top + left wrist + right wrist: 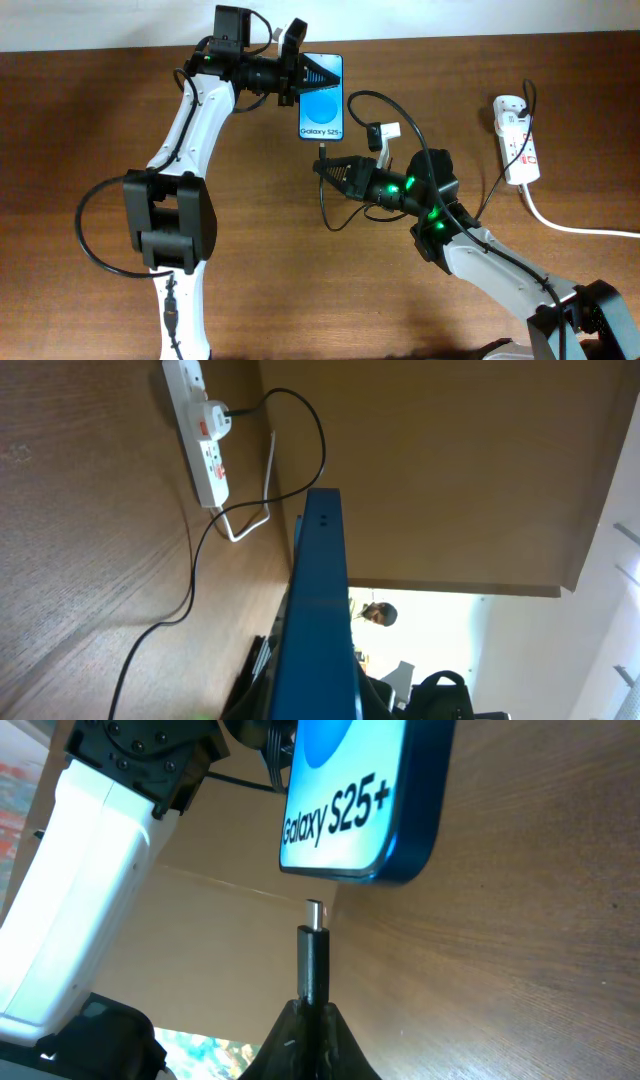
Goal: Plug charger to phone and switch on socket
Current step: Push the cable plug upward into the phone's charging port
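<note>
The phone (321,100) with its blue screen is held by my left gripper (303,72), which is shut on its top end. In the left wrist view the phone (318,610) shows edge-on. My right gripper (328,167) is shut on the charger connector (323,150), just below the phone's bottom edge. In the right wrist view the connector tip (314,915) points at the phone's bottom edge (360,820), a small gap apart, gripped by my right gripper (315,1010). The black cable (385,105) loops to the socket (517,138) at the right, where its plug (211,416) sits.
The socket's thick white cord (575,225) runs off to the right edge. A white camera mount sits on my right gripper. The left arm's base (170,215) stands at the left. The table's far edge runs behind the phone.
</note>
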`<state>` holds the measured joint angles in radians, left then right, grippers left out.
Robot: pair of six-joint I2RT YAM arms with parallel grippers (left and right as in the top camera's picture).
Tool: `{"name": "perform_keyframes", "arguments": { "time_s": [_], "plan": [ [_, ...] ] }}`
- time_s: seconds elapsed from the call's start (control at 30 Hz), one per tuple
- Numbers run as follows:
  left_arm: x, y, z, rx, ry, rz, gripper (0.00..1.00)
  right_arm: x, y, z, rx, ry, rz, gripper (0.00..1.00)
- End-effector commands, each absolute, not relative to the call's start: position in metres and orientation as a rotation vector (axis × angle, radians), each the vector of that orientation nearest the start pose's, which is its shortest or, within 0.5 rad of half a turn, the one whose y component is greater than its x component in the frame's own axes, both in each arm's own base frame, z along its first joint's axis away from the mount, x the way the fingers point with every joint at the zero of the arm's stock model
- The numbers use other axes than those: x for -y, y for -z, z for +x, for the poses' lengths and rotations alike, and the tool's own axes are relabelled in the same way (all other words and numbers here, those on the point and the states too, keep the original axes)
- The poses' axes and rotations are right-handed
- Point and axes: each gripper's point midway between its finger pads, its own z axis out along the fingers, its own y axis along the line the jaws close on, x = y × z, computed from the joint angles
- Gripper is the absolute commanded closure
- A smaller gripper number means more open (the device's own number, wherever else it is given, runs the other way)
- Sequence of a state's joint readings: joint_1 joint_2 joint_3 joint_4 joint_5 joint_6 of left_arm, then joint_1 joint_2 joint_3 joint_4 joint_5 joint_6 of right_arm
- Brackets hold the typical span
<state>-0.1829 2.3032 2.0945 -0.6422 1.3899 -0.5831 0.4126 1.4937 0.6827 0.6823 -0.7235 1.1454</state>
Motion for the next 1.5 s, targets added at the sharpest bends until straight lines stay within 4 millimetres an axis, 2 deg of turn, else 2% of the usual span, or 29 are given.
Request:
{"name": "perform_keyframes", "arguments": {
  "time_s": [0.0,0.67,0.8,1.47],
  "plan": [
    [0.259,-0.261,0.472,-2.255,2.033,0.318,1.00,-0.265,-0.220,0.341,-1.986,-1.681,0.096,0.96],
    [0.260,-0.255,0.477,-2.279,1.977,0.290,1.00,-0.265,-0.216,0.341,-2.006,-1.678,0.110,0.96],
    [0.266,-0.255,0.474,-2.283,1.983,0.306,1.00,-0.268,-0.216,0.340,-2.005,-1.671,0.116,0.96],
    [0.271,-0.255,0.471,-2.287,1.989,0.319,1.00,-0.267,-0.213,0.341,-2.014,-1.664,0.128,0.96]
  ]
}}
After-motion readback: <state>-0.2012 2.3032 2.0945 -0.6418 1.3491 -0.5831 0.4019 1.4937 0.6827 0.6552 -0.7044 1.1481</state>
